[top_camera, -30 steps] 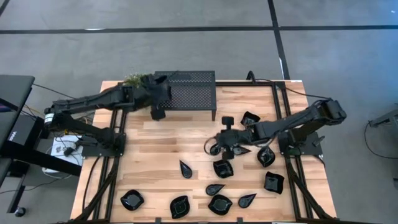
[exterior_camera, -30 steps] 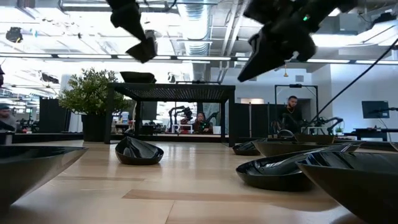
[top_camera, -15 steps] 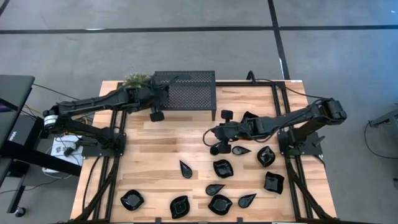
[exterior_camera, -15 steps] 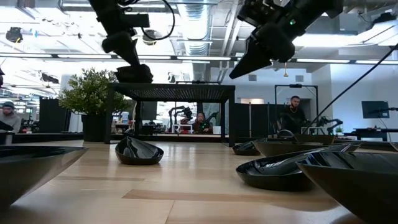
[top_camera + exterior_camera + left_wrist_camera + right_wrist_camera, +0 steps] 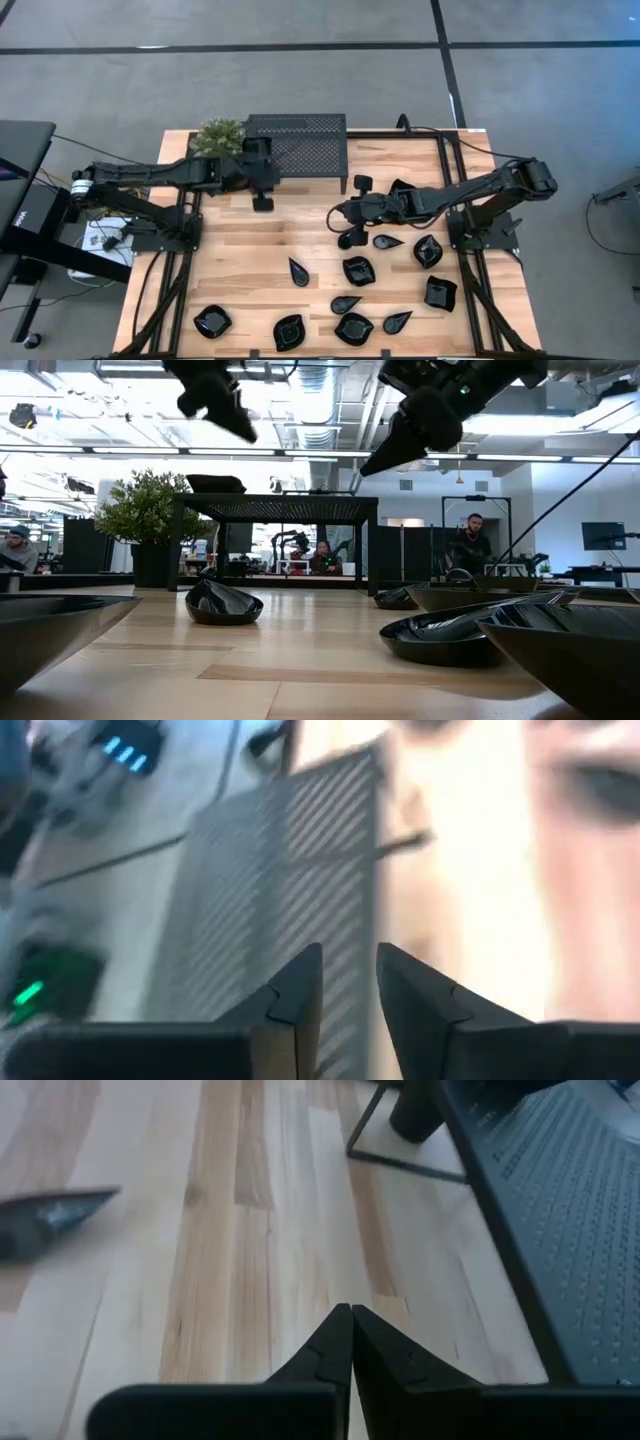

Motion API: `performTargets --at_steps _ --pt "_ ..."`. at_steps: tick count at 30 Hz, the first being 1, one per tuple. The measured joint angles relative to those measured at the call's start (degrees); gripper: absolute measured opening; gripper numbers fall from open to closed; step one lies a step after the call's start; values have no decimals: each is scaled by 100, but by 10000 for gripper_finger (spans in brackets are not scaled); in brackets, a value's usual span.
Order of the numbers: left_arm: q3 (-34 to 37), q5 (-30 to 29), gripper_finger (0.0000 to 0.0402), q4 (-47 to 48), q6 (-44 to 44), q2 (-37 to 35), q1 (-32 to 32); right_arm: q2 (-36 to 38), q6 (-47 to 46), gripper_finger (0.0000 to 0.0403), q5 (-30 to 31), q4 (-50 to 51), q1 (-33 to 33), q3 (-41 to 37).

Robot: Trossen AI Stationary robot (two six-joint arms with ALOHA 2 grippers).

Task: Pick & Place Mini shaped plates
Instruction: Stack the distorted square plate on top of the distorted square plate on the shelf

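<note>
Left gripper (image 5: 262, 203) hangs above the counter (image 5: 250, 250) just in front of the perforated stand (image 5: 298, 145), toward its plant-side end, and its wrist view shows the two dark fingers (image 5: 300, 985) a narrow gap apart with nothing between them, the stand's mesh top right behind. Right gripper (image 5: 345, 240) is out over bare wood in front of the stand's other end, fingers (image 5: 330, 1345) pressed tip to tip, empty; its own camera catches the stand's leg and mesh edge ahead and one pointed black dish (image 5: 50, 1220) lying flat off to the side.

Now the mini shaped plates (image 5: 358, 270): most are scattered across the counter on the side of the stand nearest the right arm and toward the front edge. A teardrop one (image 5: 298, 271) lies alone near the middle, a leaf-shaped one (image 5: 387, 241) sits just beside the right gripper, and a row runs along the front edge from a scalloped one (image 5: 212, 320) onward. None is held, and one sits on the stand's plant-side end. A potted plant (image 5: 220, 136) stands at the stand's left-arm end. From counter level, people show in the room beyond.
</note>
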State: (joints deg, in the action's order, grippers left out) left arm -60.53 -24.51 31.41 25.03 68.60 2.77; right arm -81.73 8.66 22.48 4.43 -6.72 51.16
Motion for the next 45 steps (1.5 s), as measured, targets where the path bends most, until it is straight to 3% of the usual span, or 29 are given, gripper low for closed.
performTargets --at_steps 6,12,17,22,25,29,34,41,45 --pt "20 503 99 -92 -995 0 -970 -5 -161 10 -13 -241 -57 -1" --pt "572 607 99 -196 -1898 2 -1786 -7 -377 56 -12 -423 -377 -1" --pt "1409 603 99 -996 -2680 3 -2408 -9 -522 86 -9 -451 -575 0" --pt "2247 604 99 -2382 -2836 4 -2856 -9 -894 92 -6 -447 -601 -2" --pt "2649 602 99 -3115 -2836 4 -2947 -9 -1263 93 1 -358 -586 0" --pt "2943 581 99 -3305 -2844 4 -2921 -13 -1340 93 75 -59 -586 0" --pt "3001 559 99 -3322 -2836 4 -2753 -13 -1611 93 730 557 -590 0" --pt "3001 564 99 -3350 -2834 4 -2440 -13 -2699 93 1392 2029 -553 0" --pt "3001 564 99 -3375 -2834 4 -2283 -13 -3810 93 1816 3072 -364 -1"
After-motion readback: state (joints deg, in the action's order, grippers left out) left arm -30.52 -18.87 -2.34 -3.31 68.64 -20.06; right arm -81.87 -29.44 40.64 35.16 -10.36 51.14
